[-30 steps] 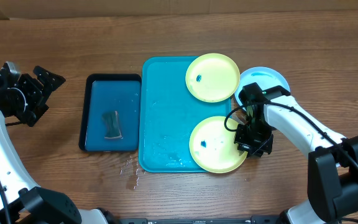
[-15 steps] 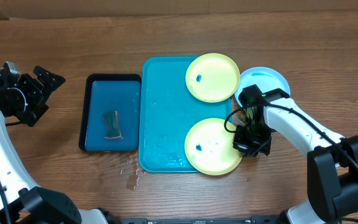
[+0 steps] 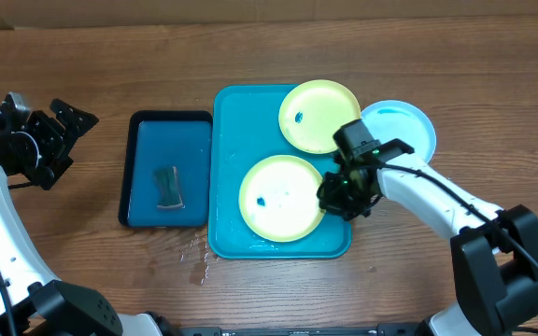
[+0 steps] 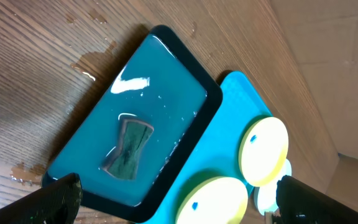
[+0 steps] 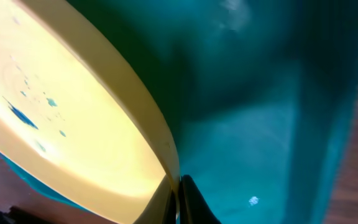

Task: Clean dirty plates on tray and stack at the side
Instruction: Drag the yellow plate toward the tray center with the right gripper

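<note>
The turquoise tray (image 3: 234, 140) lies mid-table. One pale yellow-green plate (image 3: 278, 198) with blue smears sits tilted over its middle, and my right gripper (image 3: 331, 194) is shut on that plate's right rim. In the right wrist view the fingers pinch the plate's (image 5: 73, 118) edge at my right gripper (image 5: 178, 200), above the tray floor (image 5: 260, 124). A second yellow-green plate (image 3: 318, 114) with a blue smear rests on the tray's back right corner. A light blue plate (image 3: 404, 126) lies on the table to the right. My left gripper (image 3: 61, 140) hangs open at the far left, holding nothing.
A smaller dark-blue tray (image 3: 168, 118) with black rim stands left of the turquoise one, filled with water and holding a dark sponge (image 3: 167, 188). Water drops (image 3: 197, 257) spot the wood in front of the trays. A cardboard wall runs along the back.
My right gripper closed on the near plate's rim and pulled it left, from the tray's front right corner to its middle. The left arm stayed still.
</note>
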Controlling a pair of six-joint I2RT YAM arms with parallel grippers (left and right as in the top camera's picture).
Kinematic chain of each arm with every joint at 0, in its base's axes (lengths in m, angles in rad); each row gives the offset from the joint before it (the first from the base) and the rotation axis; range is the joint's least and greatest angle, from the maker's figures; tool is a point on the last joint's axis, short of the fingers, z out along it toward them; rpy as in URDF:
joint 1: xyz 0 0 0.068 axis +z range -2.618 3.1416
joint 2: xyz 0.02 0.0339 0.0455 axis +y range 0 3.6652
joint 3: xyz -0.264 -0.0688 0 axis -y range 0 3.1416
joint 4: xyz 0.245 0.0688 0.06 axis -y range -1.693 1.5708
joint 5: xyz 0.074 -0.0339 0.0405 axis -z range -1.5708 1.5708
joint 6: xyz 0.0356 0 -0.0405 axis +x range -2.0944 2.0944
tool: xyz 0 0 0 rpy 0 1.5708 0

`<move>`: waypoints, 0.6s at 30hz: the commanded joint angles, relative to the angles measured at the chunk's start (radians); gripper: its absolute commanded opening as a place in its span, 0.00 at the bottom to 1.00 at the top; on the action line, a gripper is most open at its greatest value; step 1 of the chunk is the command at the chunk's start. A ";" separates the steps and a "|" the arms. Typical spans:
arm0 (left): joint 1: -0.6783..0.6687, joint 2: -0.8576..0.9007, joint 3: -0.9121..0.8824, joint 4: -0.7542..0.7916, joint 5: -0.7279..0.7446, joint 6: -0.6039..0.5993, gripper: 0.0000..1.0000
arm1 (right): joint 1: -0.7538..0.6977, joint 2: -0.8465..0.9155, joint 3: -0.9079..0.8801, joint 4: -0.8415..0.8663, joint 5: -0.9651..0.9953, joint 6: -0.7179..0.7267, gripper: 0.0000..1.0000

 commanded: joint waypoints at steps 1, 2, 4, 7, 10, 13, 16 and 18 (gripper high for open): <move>-0.002 -0.006 0.016 0.001 0.016 0.030 1.00 | 0.029 -0.006 -0.005 0.043 0.054 0.055 0.04; -0.002 -0.006 0.016 0.001 0.016 0.031 1.00 | 0.034 -0.006 -0.005 0.050 0.076 0.071 0.04; -0.002 -0.006 0.016 0.001 0.016 0.030 1.00 | 0.047 -0.006 -0.005 0.060 0.145 0.107 0.04; -0.002 -0.006 0.016 0.001 0.016 0.031 1.00 | 0.063 -0.006 -0.005 0.071 0.197 0.130 0.04; -0.002 -0.006 0.016 0.001 0.016 0.030 1.00 | 0.077 -0.006 -0.005 0.085 0.196 0.143 0.04; -0.002 -0.006 0.016 0.001 0.016 0.031 1.00 | 0.098 -0.006 -0.005 0.093 0.198 0.177 0.08; -0.002 -0.006 0.016 0.001 0.016 0.030 1.00 | 0.114 -0.006 -0.005 0.110 0.214 0.177 0.31; -0.002 -0.006 0.016 0.001 0.016 0.031 1.00 | 0.116 -0.006 -0.005 0.118 0.262 0.177 0.39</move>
